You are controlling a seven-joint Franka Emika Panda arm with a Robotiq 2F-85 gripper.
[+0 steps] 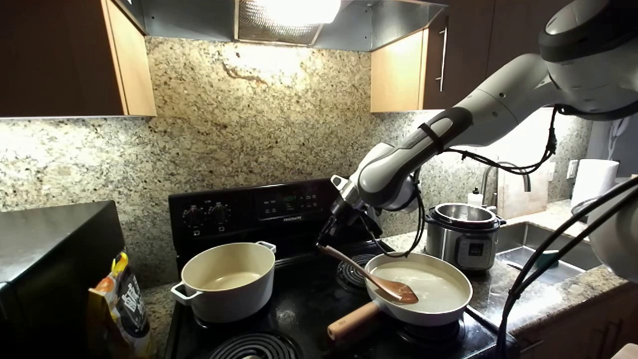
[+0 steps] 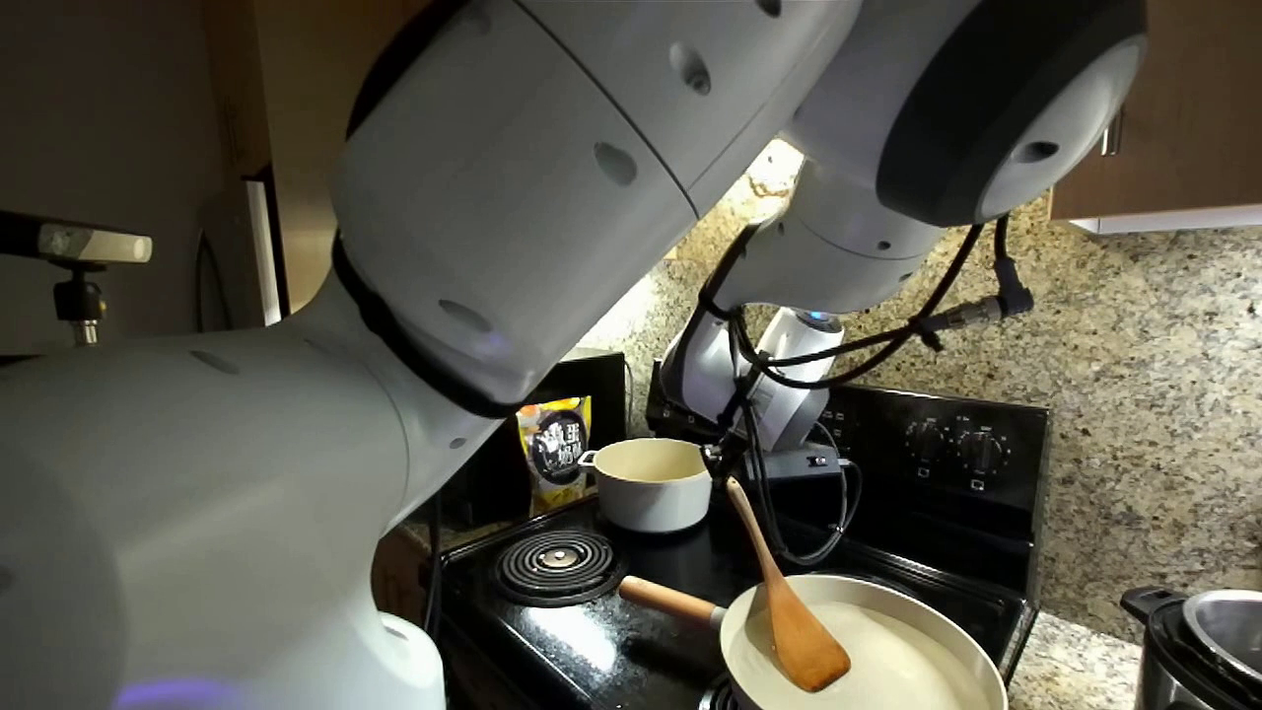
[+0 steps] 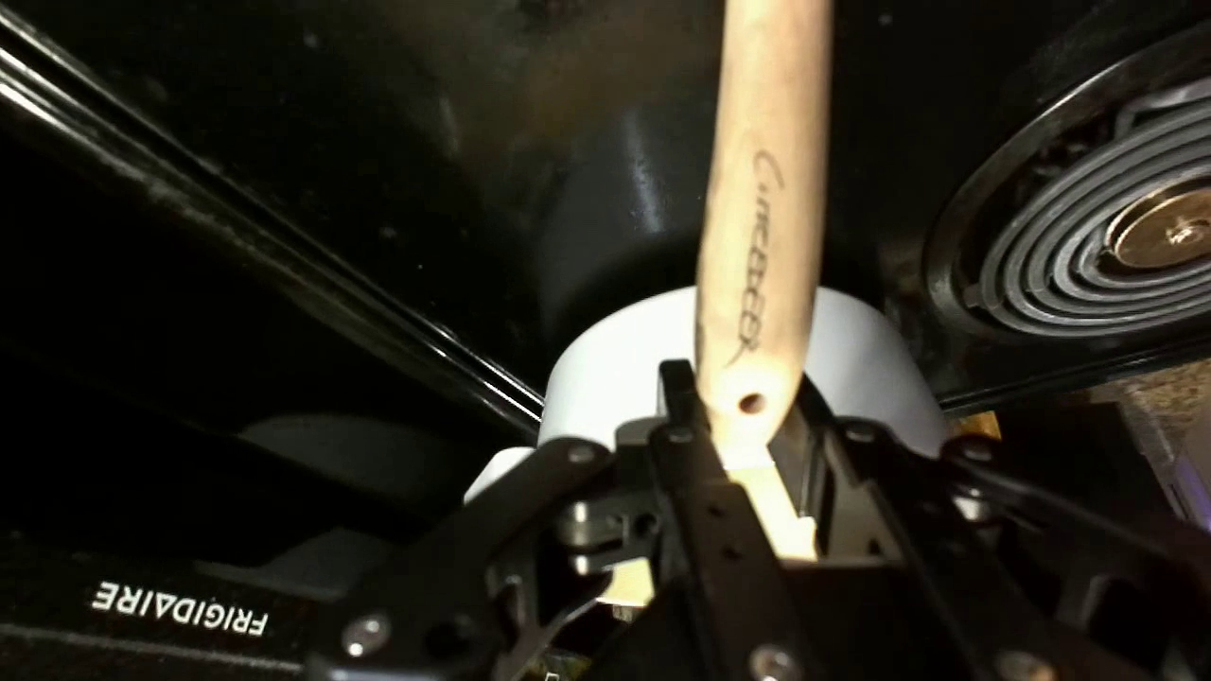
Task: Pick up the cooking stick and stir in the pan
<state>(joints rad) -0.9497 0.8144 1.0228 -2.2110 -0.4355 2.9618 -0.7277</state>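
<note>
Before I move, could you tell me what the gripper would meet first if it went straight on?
Beyond the wooden spoon it grips, probably the stovetop near the white pot, or possibly the pot itself; depth is unclear.

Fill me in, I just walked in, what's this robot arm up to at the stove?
A robot arm is working over the stove. Its gripper is closed on the handle end of a wooden spatula, and the spatula's broad end slants down into the frying pan. It's probably there to stir; one moment can't show whether stirring is under way. A deep cream pot also stands on the stove, apart from the pan.
</note>
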